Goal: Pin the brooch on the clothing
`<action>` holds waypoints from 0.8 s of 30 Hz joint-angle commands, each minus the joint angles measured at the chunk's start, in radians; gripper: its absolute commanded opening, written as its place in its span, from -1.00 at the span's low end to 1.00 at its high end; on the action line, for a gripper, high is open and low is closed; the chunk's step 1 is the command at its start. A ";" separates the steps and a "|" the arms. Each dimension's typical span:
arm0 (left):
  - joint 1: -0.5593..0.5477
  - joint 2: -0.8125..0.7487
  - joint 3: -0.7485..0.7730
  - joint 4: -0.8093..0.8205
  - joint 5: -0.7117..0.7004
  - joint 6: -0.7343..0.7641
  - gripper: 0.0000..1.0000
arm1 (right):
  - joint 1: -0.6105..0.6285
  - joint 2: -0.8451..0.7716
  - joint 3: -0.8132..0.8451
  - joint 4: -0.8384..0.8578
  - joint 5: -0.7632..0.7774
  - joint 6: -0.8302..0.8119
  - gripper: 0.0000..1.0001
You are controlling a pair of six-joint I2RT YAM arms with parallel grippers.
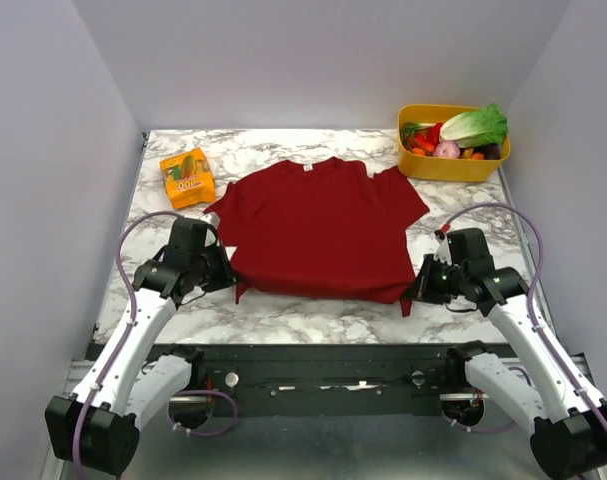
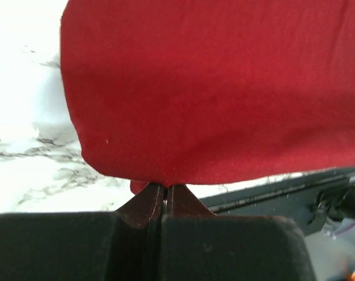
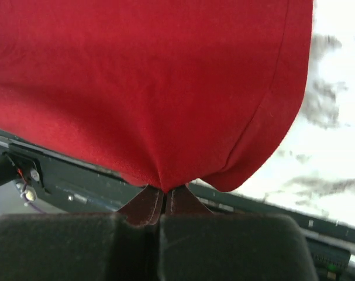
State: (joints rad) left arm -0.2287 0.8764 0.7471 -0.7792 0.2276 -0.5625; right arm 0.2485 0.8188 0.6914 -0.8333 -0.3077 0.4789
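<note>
Both of my grippers are closed tight on the large dark red short-sleeved T-shirt (image 1: 323, 225) of soft fabric. My left gripper (image 1: 223, 275) pinches its near left hem corner and my right gripper (image 1: 418, 288) its near right one. It lies spread on the white marbled table (image 1: 283, 320), collar away from me. I judge pinning not yet begun: the small round brooch shows in no view, so finding and fastening it are left. Overhead shows the whole layout; my wrist views show only hem bunching into my fingertips (image 2: 147, 206).
</note>
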 commanded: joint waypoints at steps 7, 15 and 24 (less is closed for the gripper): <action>-0.043 0.001 0.008 -0.166 -0.010 -0.050 -1.00 | 0.002 -0.004 -0.017 -0.230 -0.028 0.030 -0.92; -0.047 -0.076 0.087 -0.346 0.022 -0.020 -0.43 | 0.003 -0.003 0.052 -0.403 -0.149 -0.077 -0.57; -0.047 -0.028 0.307 -0.390 -0.108 0.061 0.74 | 0.002 0.025 0.284 -0.449 -0.194 -0.187 0.99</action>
State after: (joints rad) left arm -0.2707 0.7982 0.9836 -1.1625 0.1864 -0.5552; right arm 0.2493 0.8139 0.8848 -1.2804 -0.4747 0.3523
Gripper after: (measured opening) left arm 0.852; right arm 0.967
